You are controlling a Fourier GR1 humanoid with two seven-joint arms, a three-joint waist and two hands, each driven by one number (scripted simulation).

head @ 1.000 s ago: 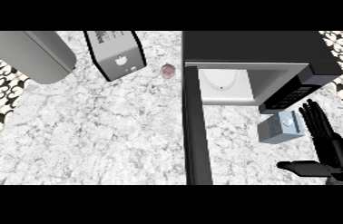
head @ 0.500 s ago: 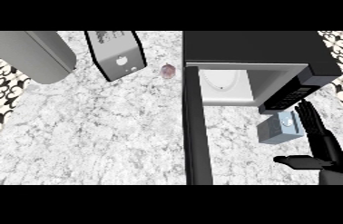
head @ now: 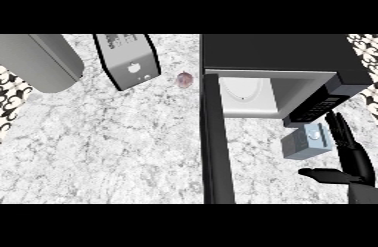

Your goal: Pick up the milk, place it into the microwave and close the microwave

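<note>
The right hand [head: 353, 160] is held open near the tabletop's [head: 111, 146] right edge, fingers straight, thumb spread, nothing grasped. The milk [head: 304, 142] is seen just beside its fingers, upright on the tabletop, before the microwave [head: 280, 56], whose door [head: 215, 146] is swung open.

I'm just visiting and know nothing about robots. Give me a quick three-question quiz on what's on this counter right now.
1. True or false: the microwave door is open.
2. The milk is: A) inside the microwave, B) on the counter in front of the microwave, C) beside the toaster.
3. Which robot hand shows, and is it holding the milk?

Key: 1. True. 2. B. 3. The right one; it is open beside the milk, not holding it.
</note>
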